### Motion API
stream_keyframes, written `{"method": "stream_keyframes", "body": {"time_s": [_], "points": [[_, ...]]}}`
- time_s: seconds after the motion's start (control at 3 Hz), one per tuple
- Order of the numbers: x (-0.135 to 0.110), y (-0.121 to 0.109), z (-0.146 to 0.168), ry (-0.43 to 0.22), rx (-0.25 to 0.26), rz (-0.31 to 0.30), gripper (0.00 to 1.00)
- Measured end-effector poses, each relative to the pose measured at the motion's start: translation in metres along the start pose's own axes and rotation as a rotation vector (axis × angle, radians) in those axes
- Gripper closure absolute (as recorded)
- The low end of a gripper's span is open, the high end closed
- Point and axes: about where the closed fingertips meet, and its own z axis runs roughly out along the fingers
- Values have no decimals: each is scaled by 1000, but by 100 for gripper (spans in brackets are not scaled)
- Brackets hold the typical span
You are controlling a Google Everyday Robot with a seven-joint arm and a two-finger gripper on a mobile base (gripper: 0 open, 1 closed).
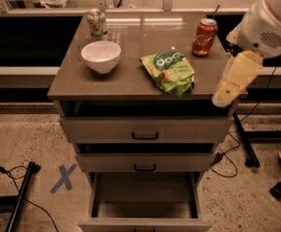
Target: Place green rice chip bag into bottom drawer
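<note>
The green rice chip bag [169, 71] lies flat on the cabinet top [130, 83], right of centre near the front edge. The bottom drawer [145, 191] is pulled open below, and its grey inside holds nothing. My gripper is in view. My arm shows at the right: a white rounded housing [270, 23] and a cream gripper [236, 76] that hangs over the top's right front corner, just right of the bag and not touching it.
A white bowl [101, 56] and a green-and-white can [97, 23] stand on the left of the top, and a red soda can [204, 37] at the back right. The two upper drawers [145, 129] are slightly ajar. A blue floor cross [63, 178], cables and black stand legs [20, 197] flank the cabinet.
</note>
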Motion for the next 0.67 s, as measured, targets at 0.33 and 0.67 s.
{"method": "stream_keyframes", "body": {"time_s": [0.33, 0.67], "points": [[-37, -29, 40, -25, -14, 124, 0], [-59, -50, 80, -6, 13, 257, 0]]}}
